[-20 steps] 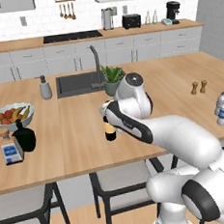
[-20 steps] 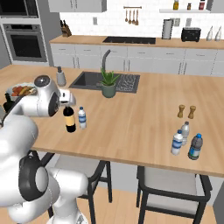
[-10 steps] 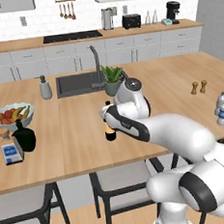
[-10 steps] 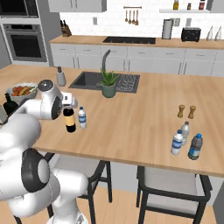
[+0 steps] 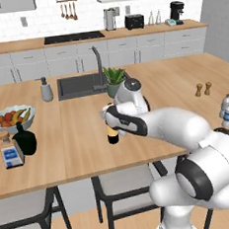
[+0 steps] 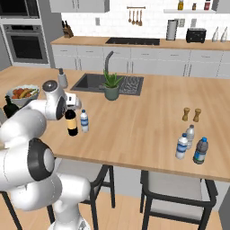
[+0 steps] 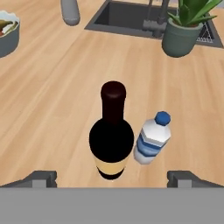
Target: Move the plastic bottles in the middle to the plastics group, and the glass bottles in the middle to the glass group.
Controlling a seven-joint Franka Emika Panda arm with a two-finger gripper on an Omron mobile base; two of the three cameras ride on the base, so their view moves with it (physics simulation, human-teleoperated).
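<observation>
The tall dark wine bottle (image 7: 112, 140) with a tan label stands upright mid-counter, also seen in the side views (image 6: 71, 122) (image 5: 112, 135). Close on its right stands one small clear water bottle (image 7: 151, 138) (image 6: 84, 120) with a blue label. My gripper (image 7: 112, 179) hangs just above the wine bottle, open, its fingertips (image 7: 41, 178) spread wide to either side of it and touching nothing. The plastics group (image 6: 190, 143) stands at the right end of the counter. The squat black bottle (image 5: 25, 140) and the small square bottle (image 5: 11, 155) stand at the left end.
A fruit bowl (image 5: 12, 116) sits behind the glass group. A potted plant (image 6: 111, 87), the sink (image 6: 92, 82) and a grey soap dispenser (image 5: 46, 90) lie beyond the bottles. Salt and pepper shakers (image 6: 191, 114) stand near the plastics group. Chairs sit under the counter's front edge.
The arm has shifted only slightly above the wine bottle. Both bottles in the middle stand where they were.
</observation>
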